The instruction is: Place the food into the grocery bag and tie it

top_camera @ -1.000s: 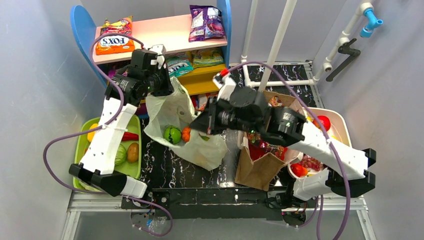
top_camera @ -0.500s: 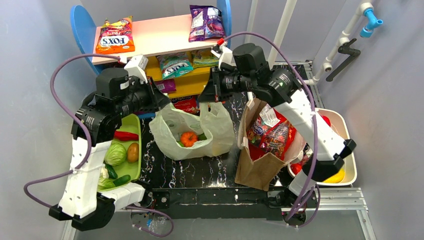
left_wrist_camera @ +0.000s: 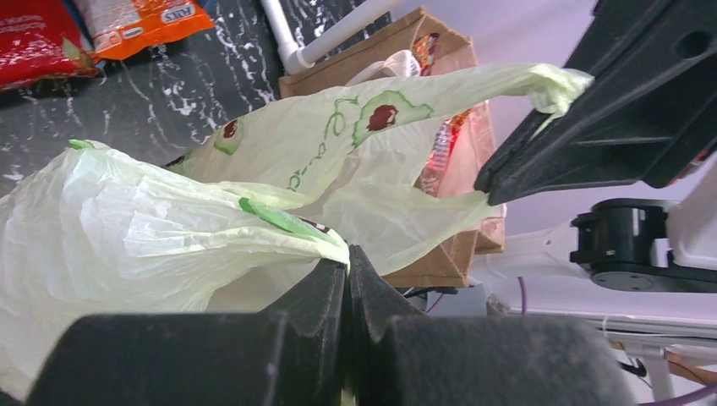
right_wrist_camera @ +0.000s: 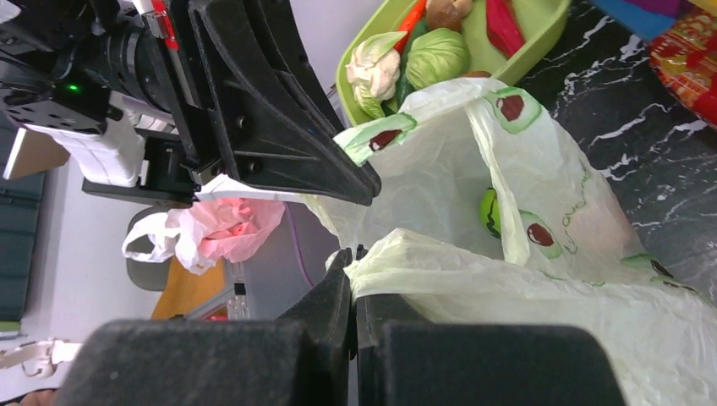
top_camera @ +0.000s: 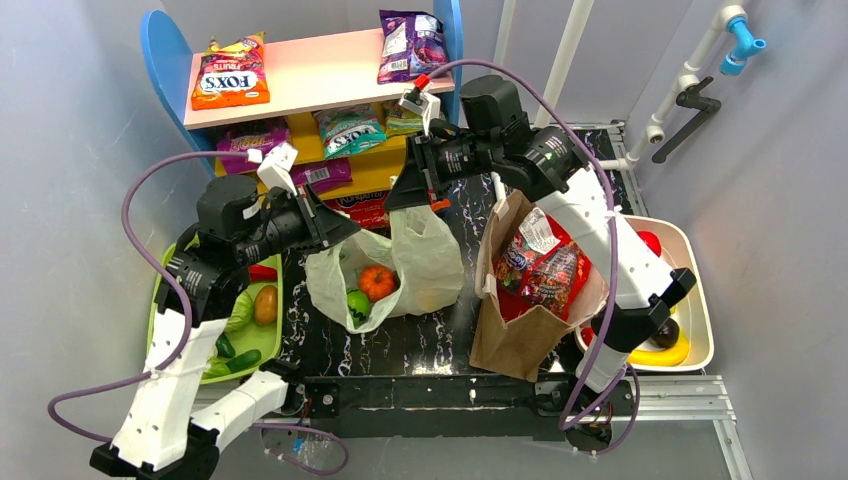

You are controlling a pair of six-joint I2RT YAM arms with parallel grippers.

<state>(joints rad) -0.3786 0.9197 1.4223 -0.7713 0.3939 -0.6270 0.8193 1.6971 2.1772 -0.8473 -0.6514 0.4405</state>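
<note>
The pale-green grocery bag (top_camera: pixel 420 262) hangs open over the black table, held up by both arms. Inside it lie an orange-red round piece (top_camera: pixel 377 281) and a green piece (top_camera: pixel 357 303); the green one also shows in the right wrist view (right_wrist_camera: pixel 489 212). I see no yellow piece in the bag. My left gripper (top_camera: pixel 350 228) is shut on the bag's left handle (left_wrist_camera: pixel 287 222). My right gripper (top_camera: pixel 398 198) is shut on the right handle (right_wrist_camera: pixel 406 254). The two grippers face each other above the bag's mouth.
A brown paper bag (top_camera: pixel 530 300) full of snack packets stands right of the grocery bag. A green tray (top_camera: pixel 262 345) with vegetables lies at the left, a white tub (top_camera: pixel 690 300) with fruit at the right. A snack shelf (top_camera: pixel 320 75) stands behind.
Both grippers have kept the bag's handles up above the table and now hold them a little closer together. The bag hangs narrower and the food has slid to its bottom.
</note>
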